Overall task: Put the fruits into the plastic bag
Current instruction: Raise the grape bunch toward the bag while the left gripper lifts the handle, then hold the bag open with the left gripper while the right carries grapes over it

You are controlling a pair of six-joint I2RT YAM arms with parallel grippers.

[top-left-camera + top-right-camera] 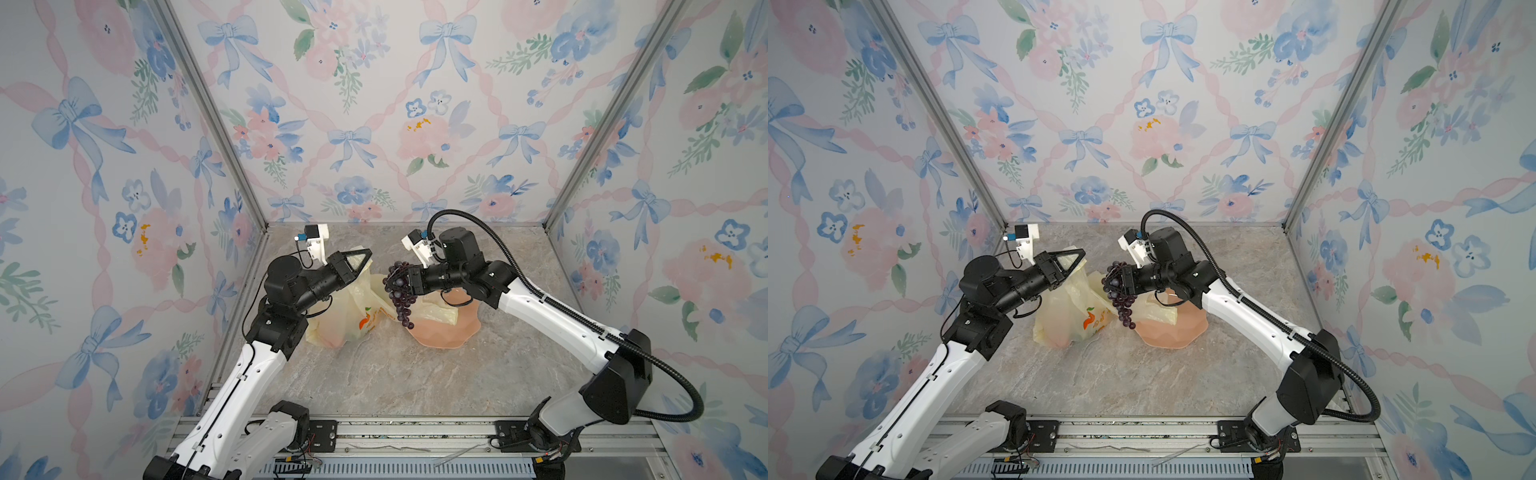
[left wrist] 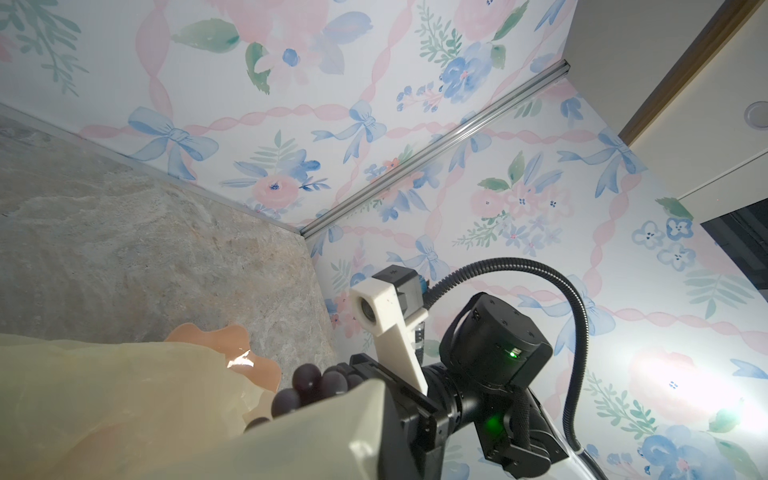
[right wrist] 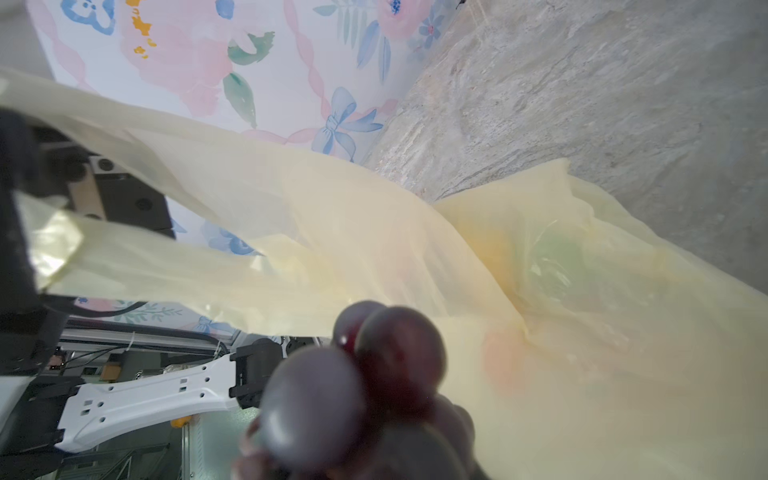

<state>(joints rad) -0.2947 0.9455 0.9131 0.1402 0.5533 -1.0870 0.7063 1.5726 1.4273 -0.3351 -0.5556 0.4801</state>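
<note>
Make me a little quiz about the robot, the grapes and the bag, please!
1. Which pincer holds the grape bunch? A: left. B: right.
2. True or false: the left pincer is shut on a handle of the plastic bag, holding it up.
3. Fill the gap: on the table below the right arm lies a wavy pink ____.

Key:
1. B, the right pincer.
2. True.
3. dish.

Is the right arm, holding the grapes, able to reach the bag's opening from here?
Likely yes: the left gripper holds the plastic bag up, and the grape bunch hangs beside it, nothing between.
</note>
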